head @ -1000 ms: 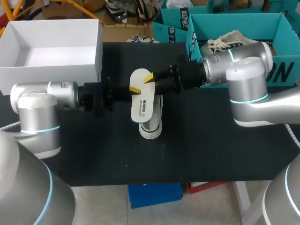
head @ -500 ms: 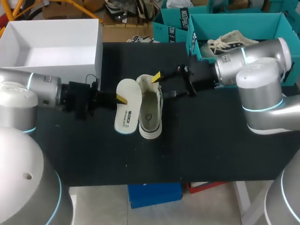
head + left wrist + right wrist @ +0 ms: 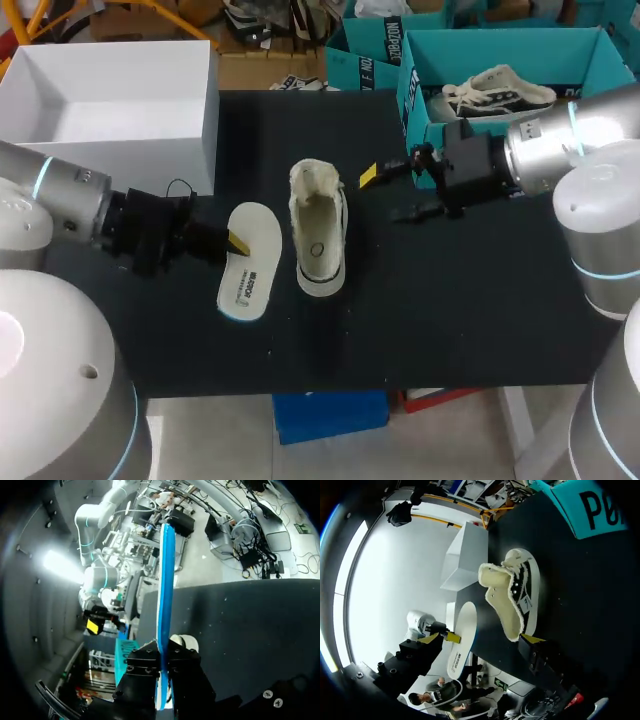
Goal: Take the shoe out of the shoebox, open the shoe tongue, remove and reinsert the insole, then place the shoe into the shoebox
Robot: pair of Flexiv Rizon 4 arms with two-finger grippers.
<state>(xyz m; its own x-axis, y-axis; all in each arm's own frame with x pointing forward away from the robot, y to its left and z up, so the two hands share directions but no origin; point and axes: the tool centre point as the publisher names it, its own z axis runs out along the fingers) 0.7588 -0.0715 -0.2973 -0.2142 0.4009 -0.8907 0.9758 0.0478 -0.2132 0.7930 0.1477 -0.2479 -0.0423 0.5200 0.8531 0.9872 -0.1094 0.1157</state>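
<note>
A white shoe (image 3: 318, 240) lies on the black table (image 3: 450, 310) with its tongue folded back and its inside bare. To its left is the white insole (image 3: 247, 270), with my left gripper (image 3: 232, 243) shut on its edge. In the left wrist view the insole (image 3: 165, 580) shows edge-on as a blue strip pinched in that gripper (image 3: 163, 652). My right gripper (image 3: 385, 195) hangs open to the right of the shoe, apart from it. In the right wrist view the shoe (image 3: 517, 600) and the insole (image 3: 460, 645) lie ahead of the wide-open right gripper (image 3: 480, 640).
An open white shoebox (image 3: 110, 100) stands at the back left. Teal boxes (image 3: 420, 60) stand at the back right, one holding another shoe (image 3: 500, 85). The table's front edge (image 3: 350, 390) runs below the shoe.
My left arm has pulled the insole out of the shoe and carried it left and toward the front. My right gripper has opened wide and drawn back to the right.
</note>
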